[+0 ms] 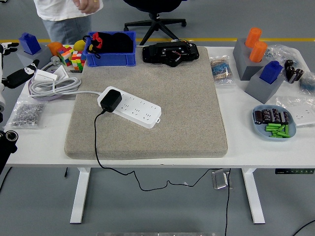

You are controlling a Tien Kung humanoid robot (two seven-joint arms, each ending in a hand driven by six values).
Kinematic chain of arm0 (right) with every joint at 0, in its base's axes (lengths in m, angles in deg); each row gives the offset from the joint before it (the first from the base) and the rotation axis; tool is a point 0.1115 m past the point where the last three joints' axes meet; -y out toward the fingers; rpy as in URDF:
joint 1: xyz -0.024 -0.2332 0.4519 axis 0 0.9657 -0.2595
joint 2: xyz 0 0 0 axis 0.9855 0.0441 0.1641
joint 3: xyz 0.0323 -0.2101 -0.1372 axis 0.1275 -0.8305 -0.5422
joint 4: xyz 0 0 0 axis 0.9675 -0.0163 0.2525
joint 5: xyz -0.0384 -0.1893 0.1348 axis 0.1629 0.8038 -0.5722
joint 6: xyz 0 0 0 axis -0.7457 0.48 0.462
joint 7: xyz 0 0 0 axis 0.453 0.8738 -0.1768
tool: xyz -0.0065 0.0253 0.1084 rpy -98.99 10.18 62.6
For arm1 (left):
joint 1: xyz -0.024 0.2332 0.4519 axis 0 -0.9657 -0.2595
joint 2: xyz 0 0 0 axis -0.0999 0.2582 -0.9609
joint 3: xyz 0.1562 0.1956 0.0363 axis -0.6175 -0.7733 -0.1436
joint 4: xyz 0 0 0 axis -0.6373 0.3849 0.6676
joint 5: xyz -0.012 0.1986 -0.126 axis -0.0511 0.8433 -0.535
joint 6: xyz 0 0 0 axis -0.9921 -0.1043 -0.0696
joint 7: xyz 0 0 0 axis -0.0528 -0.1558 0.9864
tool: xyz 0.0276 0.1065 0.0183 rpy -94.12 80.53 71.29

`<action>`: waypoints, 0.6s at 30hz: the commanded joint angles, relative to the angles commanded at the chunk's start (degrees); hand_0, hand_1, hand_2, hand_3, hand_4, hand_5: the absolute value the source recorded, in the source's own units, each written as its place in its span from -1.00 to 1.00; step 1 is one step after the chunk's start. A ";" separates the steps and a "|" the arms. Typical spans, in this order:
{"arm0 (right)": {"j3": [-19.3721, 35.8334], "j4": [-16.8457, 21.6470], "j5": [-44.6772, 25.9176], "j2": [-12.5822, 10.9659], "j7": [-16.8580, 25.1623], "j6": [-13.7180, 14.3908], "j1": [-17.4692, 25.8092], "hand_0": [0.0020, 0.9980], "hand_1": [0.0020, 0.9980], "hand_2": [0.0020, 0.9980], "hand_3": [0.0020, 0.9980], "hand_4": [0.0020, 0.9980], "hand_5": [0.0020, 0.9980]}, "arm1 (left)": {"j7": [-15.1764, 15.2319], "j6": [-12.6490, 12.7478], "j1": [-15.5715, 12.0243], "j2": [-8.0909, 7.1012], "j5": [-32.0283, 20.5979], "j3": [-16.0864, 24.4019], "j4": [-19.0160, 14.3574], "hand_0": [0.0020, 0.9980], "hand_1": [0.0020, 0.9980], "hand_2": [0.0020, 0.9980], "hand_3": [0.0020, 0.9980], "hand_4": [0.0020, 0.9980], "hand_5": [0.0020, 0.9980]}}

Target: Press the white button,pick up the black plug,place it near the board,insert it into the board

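A: Left hand?
B: At the far left edge of the picture, above the table corner, well apart from the grey mat. Fingers spread loosely, dark with pale tips, holding nothing. Only partly in frame.
A: Right hand?
B: Nowhere in the head view.
A: Black plug?
B: Seated in the left end of the white board, upright on its top face. Black cord trailing from the plug toward the near edge of the mat, over the table edge and down below.
A: Board itself?
B: Flat on the mat, left of centre, lying at a slant with its right end nearer the camera. White lead running off to the left, to a loose coil of white cable on the bare table.
A: White button?
B: Too small to make out on the board.
A: Person?
B: At the top left corner, behind the table, in a white shirt. One hand near the chest, touching nothing on the table.
A: Around the mat?
B: Blue bin just behind its far left corner, colour cubes beside that. Black device on the far edge. On the right, grey blocks topped with orange cylinders, and a blue dish of small green pieces.
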State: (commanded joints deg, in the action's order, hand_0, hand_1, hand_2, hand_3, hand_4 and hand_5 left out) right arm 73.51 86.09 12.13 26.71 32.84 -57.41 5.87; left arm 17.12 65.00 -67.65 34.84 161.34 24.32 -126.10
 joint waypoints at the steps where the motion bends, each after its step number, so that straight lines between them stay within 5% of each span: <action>1: 0.31 0.01 0.23 0.00 -0.25 -0.13 -0.01 0.51 0.26 0.27 0.21 0.25 -0.23 | 0.42 0.10 -0.42 0.13 -0.15 0.87 -0.29 0.61 0.63 0.50 0.46 0.66 -0.26; 12: 2.41 0.04 1.39 0.01 -1.10 -0.48 -0.40 0.51 0.27 0.30 0.21 0.25 -0.23 | 1.41 0.27 -2.63 1.80 -0.72 7.35 -2.11 0.62 0.63 0.50 0.46 0.64 -0.29; 18: 1.28 -0.21 1.29 0.19 -1.46 -0.67 -2.31 0.51 0.28 0.30 0.22 0.26 -0.23 | 1.85 0.55 -1.70 2.32 -1.12 9.18 -2.11 0.62 0.63 0.50 0.46 0.64 -0.31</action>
State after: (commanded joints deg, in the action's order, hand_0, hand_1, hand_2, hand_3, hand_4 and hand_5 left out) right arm 74.79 85.88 13.43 26.89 31.38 -58.08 3.56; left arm 18.97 65.55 -69.35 37.16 160.22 33.49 -128.21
